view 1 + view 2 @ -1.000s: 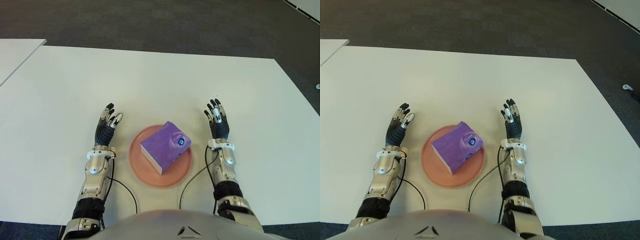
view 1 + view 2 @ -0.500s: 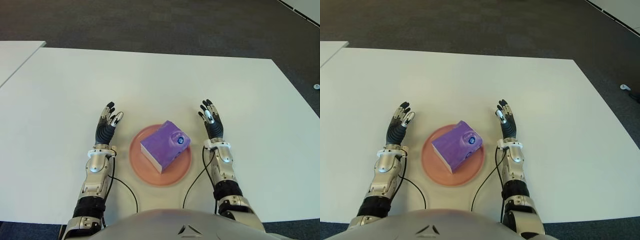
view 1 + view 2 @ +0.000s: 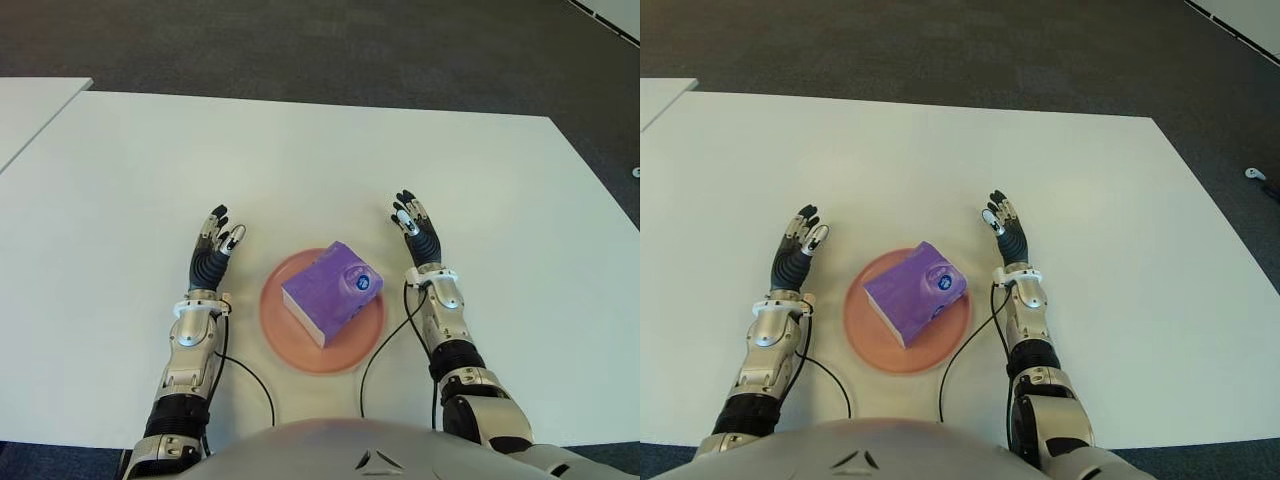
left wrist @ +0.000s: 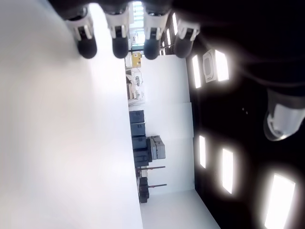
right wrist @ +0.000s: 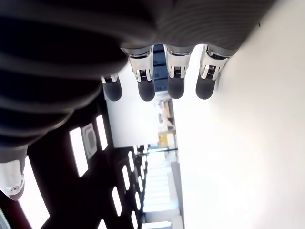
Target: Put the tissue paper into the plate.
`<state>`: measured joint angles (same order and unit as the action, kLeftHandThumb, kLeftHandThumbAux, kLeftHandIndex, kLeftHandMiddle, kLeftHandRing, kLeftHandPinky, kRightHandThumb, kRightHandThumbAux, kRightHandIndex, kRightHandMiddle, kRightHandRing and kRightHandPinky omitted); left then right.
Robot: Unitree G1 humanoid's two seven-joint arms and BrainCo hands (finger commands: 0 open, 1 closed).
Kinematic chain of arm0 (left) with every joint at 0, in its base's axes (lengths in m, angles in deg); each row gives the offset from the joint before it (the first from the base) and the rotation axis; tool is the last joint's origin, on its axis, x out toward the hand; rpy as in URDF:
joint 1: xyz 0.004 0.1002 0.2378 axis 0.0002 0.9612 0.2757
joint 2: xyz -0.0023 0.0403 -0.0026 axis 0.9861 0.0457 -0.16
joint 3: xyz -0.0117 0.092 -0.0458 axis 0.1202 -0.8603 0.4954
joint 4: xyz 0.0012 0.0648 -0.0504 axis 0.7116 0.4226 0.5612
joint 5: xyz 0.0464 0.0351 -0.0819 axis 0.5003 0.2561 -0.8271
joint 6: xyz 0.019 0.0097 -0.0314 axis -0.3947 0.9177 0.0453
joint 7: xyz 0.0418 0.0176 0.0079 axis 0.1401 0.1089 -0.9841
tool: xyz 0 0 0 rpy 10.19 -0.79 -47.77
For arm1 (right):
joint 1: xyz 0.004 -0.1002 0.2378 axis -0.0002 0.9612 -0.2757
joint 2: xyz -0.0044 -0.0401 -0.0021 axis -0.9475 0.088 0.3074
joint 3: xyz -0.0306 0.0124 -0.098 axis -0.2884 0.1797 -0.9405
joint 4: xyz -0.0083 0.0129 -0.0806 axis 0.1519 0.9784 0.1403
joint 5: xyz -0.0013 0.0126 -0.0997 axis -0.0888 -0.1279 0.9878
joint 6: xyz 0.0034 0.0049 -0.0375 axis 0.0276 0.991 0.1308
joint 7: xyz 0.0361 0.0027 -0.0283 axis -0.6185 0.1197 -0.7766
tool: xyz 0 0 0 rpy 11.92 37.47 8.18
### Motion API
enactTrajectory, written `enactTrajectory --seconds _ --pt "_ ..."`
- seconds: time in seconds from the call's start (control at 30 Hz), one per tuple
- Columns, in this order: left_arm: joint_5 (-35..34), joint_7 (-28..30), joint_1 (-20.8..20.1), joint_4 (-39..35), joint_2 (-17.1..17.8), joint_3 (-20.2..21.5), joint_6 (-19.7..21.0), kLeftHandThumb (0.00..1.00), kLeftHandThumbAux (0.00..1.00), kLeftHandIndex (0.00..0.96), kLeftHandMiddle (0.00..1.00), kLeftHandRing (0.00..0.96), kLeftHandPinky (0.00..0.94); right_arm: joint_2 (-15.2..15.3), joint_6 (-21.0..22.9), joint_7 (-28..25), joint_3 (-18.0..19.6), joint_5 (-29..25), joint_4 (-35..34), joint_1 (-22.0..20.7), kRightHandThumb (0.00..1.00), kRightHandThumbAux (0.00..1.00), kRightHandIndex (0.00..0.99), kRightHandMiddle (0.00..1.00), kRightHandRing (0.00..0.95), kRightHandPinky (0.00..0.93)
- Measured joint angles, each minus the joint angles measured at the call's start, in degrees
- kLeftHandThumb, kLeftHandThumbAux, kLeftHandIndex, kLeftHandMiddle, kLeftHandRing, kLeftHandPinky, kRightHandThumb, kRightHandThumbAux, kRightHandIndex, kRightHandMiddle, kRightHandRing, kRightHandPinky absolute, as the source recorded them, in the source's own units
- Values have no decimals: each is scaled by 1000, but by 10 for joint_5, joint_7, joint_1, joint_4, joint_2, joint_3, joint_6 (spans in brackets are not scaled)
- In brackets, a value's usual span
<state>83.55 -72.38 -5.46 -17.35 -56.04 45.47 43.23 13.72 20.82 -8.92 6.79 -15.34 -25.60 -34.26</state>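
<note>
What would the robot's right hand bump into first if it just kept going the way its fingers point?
Probably nothing. The right hand, fingers open, points away from the robot and slightly left over bare white table. The tissue pack on the plate lies beside it, off that line.

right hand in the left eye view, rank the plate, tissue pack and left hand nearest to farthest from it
From the right hand:
1. Tissue pack, on the plate toward the robot's left; the plate rim is too close to call against it.
2. Left hand, beyond the plate.
</note>
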Motion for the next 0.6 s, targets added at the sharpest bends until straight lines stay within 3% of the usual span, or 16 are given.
enactTrajectory --seconds 0.23,0.6 --pt "-1 0 3 -2 0 1 1 373 407 0 0 0 0 7 -6 21 -19 36 -35 31 0 490 0 0 0 0" --pt "-2 0 3 -7 0 1 8 384 408 0 0 0 0 9 -6 49 -36 62 -54 42 1 482 0 0 0 0"
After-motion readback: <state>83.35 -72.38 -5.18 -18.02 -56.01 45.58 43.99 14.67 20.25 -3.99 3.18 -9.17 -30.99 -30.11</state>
